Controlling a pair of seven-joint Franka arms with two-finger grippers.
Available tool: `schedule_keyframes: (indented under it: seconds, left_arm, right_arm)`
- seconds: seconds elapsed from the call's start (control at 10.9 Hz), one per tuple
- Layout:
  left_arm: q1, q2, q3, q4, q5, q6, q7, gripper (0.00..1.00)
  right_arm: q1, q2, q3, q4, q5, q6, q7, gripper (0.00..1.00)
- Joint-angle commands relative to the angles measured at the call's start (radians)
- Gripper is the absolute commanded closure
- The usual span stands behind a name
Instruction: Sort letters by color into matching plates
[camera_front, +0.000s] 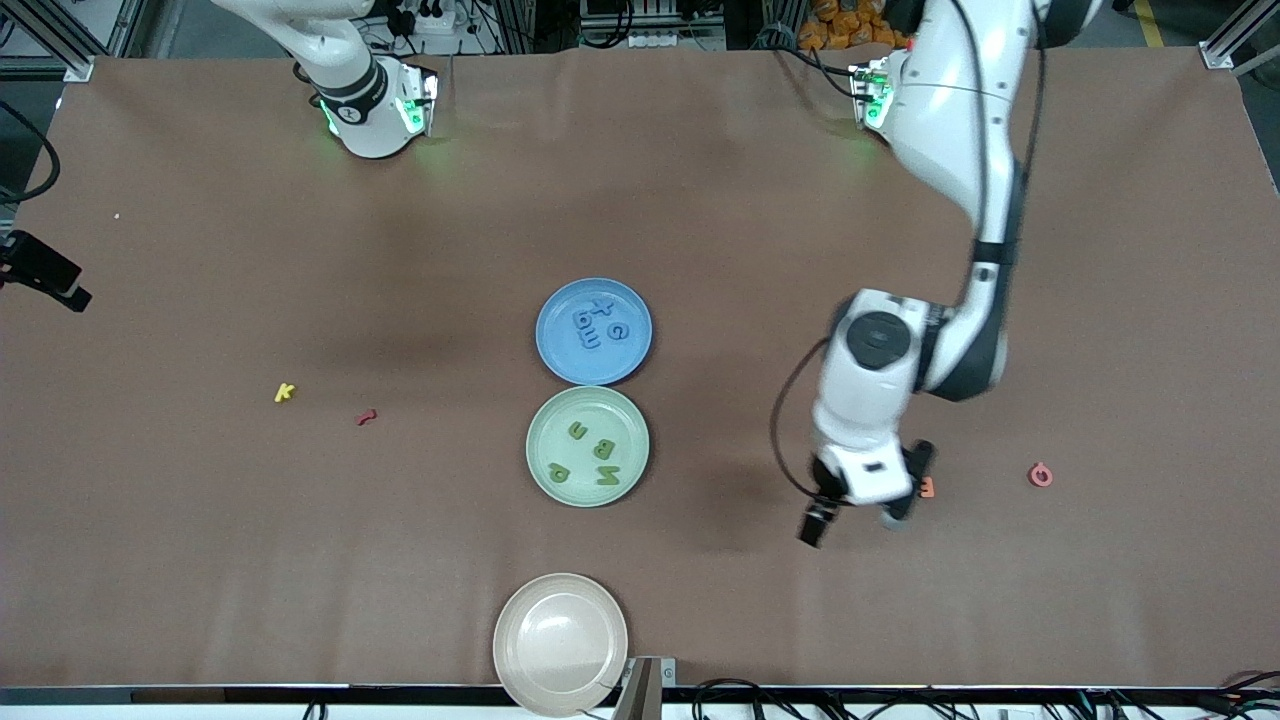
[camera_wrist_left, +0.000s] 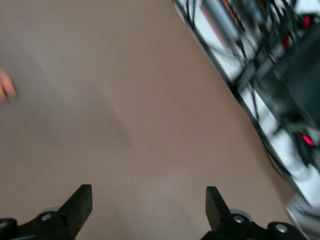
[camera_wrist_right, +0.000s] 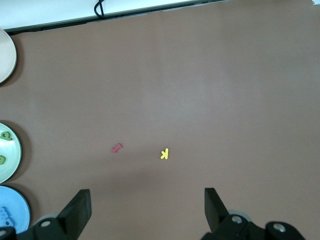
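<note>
Nearest the front camera sits the beige plate (camera_front: 560, 640) at the table's edge, bare inside. Brown paper covers the table (camera_front: 200, 560) from end to end.

Up the middle from the beige plate lies the green plate (camera_front: 587, 446), and touching its rim, farther from the camera, the blue plate (camera_front: 594, 331). All four green letters (camera_front: 590, 455) lie flat in the green plate, spread apart from one another. All four blue letters (camera_front: 598, 326) lie in the blue plate, bunched close together near its centre.

Toward the left arm's end, the left gripper (camera_front: 858, 518) hangs low over bare table, well apart from both plates, its fingers (camera_wrist_left: 80, 202) spread wide and holding nothing. Just beside it an orange letter (camera_front: 927, 487) lies on the table, partly hidden by the gripper body, and a pink letter (camera_front: 1040, 475) lies farther toward that end.

The right arm waits, drawn up near its base; its gripper (camera_wrist_right: 147, 210) shows partly at the left edge of the front view, high over the right arm's end of the table, fingers (camera_wrist_right: 79, 206) parted and empty.

On that end lie a yellow letter (camera_front: 285, 392) and, near it and slightly closer to the camera, a red letter (camera_front: 366, 417), both well apart from the plates
</note>
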Motion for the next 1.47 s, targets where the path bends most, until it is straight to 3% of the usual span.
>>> schedule_keyframes:
  seconds: [0.0, 0.09, 0.28, 0.64, 0.92, 1.19, 1.38]
  left_arm:
    - [0.273, -0.093, -0.177, -0.009, 0.008, -0.166, 0.431, 0.00]
    - [0.385, -0.138, -0.266, -0.030, 0.008, -0.262, 0.595, 0.00]
    - [0.490, -0.279, -0.342, -0.237, 0.013, -0.285, 0.729, 0.00]
    - [0.500, -0.550, -0.342, -0.596, 0.011, -0.276, 0.845, 0.00]
    - [0.577, -0.721, -0.343, -0.776, 0.011, -0.276, 1.011, 0.00]
    - [0.660, -0.810, -0.345, -0.759, 0.008, -0.399, 1.210, 0.00]
    - [0.693, -0.827, -0.345, -0.642, -0.016, -0.493, 1.258, 0.00]
  right_arm:
    - [-0.005, 0.001, 0.014, 0.014, -0.001, -0.047, 0.001, 0.00]
    - [-0.005, -0.005, 0.028, 0.015, -0.001, -0.063, 0.001, 0.00]
    - [-0.004, -0.014, 0.038, 0.015, -0.001, -0.071, -0.004, 0.00]
    - [-0.005, -0.018, 0.058, 0.011, 0.000, -0.072, -0.007, 0.00]
    - [-0.005, -0.019, 0.058, 0.004, 0.000, -0.068, -0.007, 0.00]
    - [-0.008, -0.019, 0.058, -0.002, 0.002, -0.069, -0.007, 0.00]
    - [-0.008, -0.018, 0.058, -0.005, 0.008, -0.071, -0.008, 0.00]
